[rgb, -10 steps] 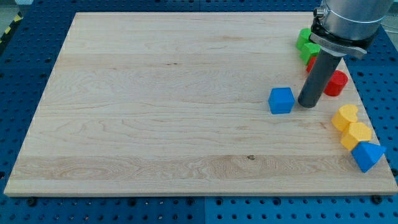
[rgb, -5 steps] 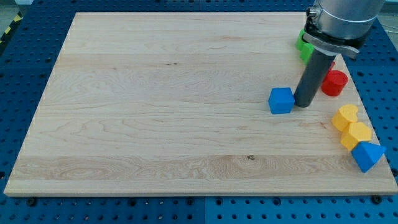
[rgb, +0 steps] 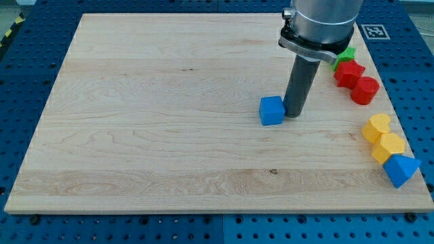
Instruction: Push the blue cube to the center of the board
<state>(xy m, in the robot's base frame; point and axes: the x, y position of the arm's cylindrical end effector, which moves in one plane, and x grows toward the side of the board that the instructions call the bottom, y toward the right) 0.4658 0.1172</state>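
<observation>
Here my tip (rgb: 293, 113) touches the blue cube (rgb: 272, 110) on its right, gripping nothing, cube edges roughly square to the board (rgb: 135, 135).

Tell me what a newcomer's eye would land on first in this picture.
First, the thick dark rod coming down from the view's top, my tip set against the right side of the blue cube, right of the board's centre. Next, the bright cluster along the view's right edge: red blocks with a green block peeking out behind, then yellow blocks and a second blue block near the lower corner.
</observation>
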